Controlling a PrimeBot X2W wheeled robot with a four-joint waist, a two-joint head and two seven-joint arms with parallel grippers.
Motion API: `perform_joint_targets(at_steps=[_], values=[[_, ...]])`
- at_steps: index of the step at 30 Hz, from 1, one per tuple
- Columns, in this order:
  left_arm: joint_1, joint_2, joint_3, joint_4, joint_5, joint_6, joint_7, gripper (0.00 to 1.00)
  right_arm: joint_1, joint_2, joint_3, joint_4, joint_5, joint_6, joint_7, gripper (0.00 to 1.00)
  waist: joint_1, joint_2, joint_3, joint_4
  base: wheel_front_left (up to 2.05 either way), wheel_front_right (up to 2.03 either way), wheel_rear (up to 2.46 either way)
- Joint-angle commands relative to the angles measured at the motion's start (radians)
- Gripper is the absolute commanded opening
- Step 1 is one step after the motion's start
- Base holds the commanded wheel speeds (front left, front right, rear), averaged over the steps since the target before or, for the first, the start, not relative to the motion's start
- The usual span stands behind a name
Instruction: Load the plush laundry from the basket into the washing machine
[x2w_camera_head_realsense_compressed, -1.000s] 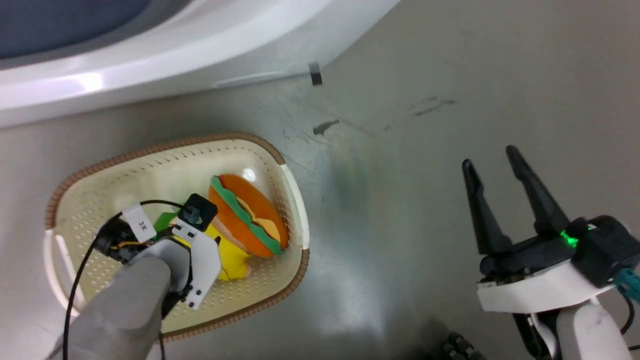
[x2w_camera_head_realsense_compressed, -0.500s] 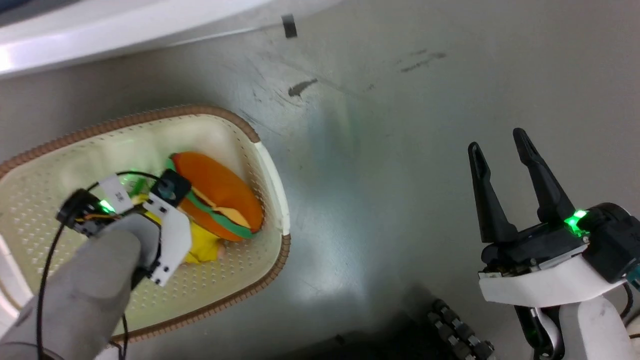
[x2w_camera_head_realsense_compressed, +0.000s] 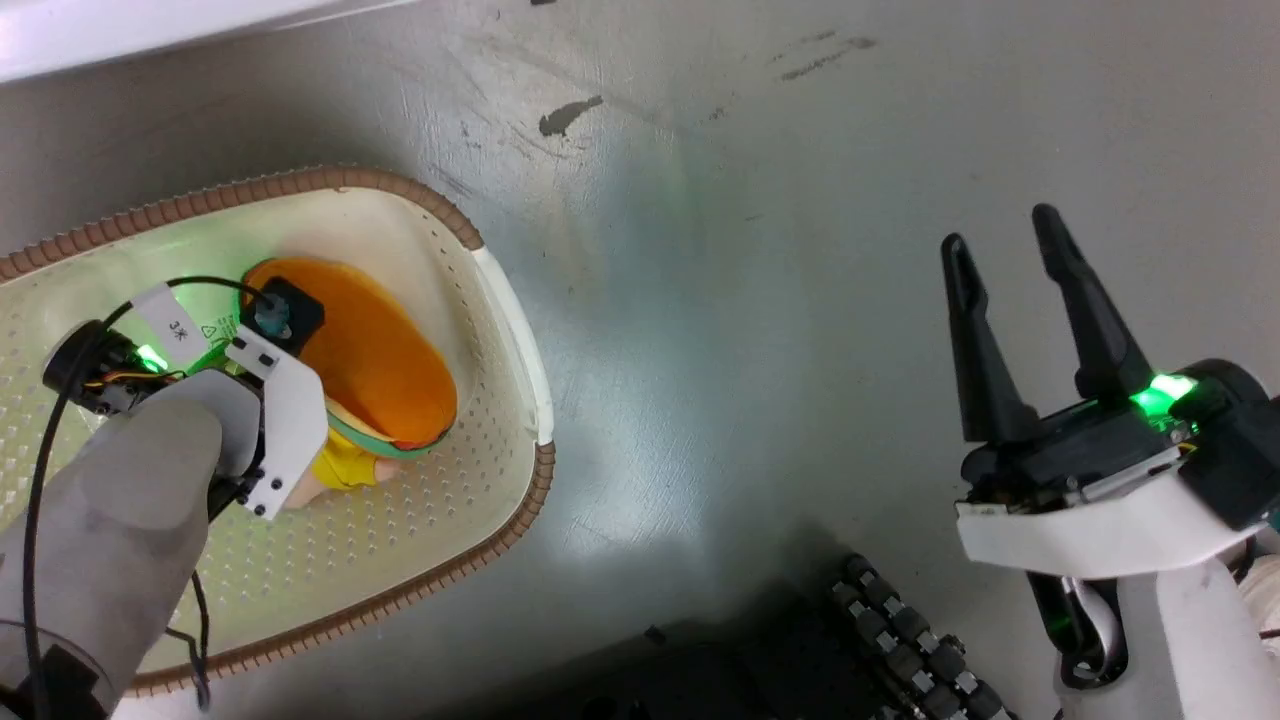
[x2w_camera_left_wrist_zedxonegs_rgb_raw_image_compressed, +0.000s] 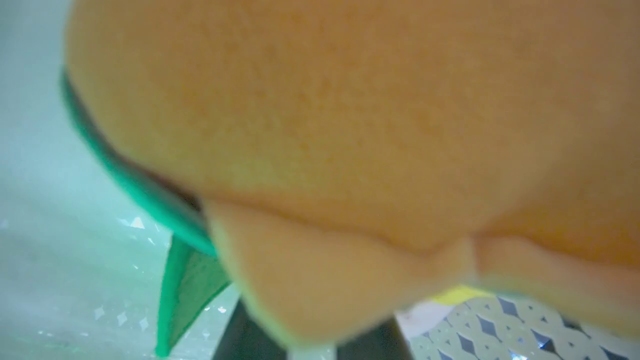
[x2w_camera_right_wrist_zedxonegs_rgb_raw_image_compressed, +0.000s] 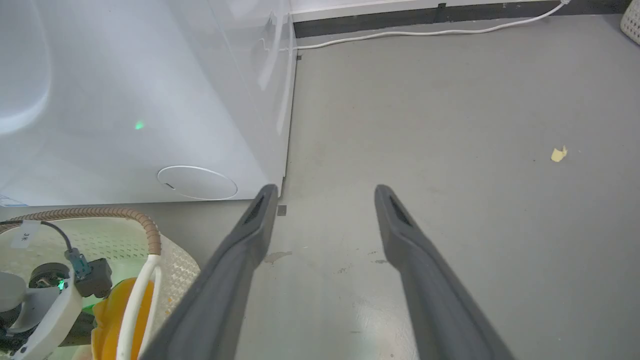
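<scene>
The basket (x2w_camera_head_realsense_compressed: 543, 480) sits on the floor (x2w_camera_head_realsense_compressed: 750, 300) at nine o'clock in the head view, right at the foot of the washing machine (x2w_camera_right_wrist_zedxonegs_rgb_raw_image_compressed: 150, 100), so it looks like a short carry. The burger toy (x2w_camera_head_realsense_compressed: 380, 370) lies inside, near the basket's three o'clock wall, orange bun up. The left arm (x2w_camera_head_realsense_compressed: 140, 490) reaches in from seven o'clock, wrist bent down over the toy. Its fingers (x2w_camera_left_wrist_zedxonegs_rgb_raw_image_compressed: 240, 342) are buried behind plush that crowds the wrist camera. Clamped or not, I cannot tell. The right gripper (x2w_camera_head_realsense_compressed: 1000, 232) hangs at four o'clock over bare floor, fingers spread and empty, pointing to twelve, well clear of the pick.
</scene>
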Motion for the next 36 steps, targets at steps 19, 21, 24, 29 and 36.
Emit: perform_joint_targets(at_steps=[19, 21, 24, 29, 36], values=[[0.217, -0.153, 0.005, 0.121, -0.097, 0.015, -0.131, 0.00, 0.048, 0.001, -0.057, 0.103, -0.092, -0.001, -0.005, 1.00, 0.0005, 0.0000, -0.443, 0.126, 0.00, 0.00, 0.00], [0.251, -0.173, 0.014, 0.122, -0.115, 0.014, -0.162, 0.00, 0.065, 0.001, -0.067, 0.109, -0.103, -0.001, -0.005, 1.00, 0.0005, 0.0000, -0.495, 0.144, 0.00, 0.00, 0.00], [0.300, -0.193, 0.021, 0.121, -0.135, 0.014, -0.223, 0.00, 0.089, 0.001, -0.077, 0.117, -0.120, -0.001, -0.005, 1.00, 0.0005, 0.0000, -0.572, 0.177, 0.00, 0.00, 0.00], [0.371, -0.216, 0.044, 0.101, -0.178, 0.014, -0.341, 0.00, 0.130, 0.001, -0.089, 0.128, -0.145, -0.001, -0.005, 1.00, 0.0005, 0.0000, -0.679, 0.234, 0.00, 0.00, 0.00], [0.430, -0.211, 0.151, -0.061, -0.206, 0.039, -0.415, 0.00, 0.197, 0.001, -0.122, 0.134, -0.163, -0.001, -0.005, 1.00, 0.0005, 0.0000, -0.792, 0.314, 0.00, 0.00, 0.00]])
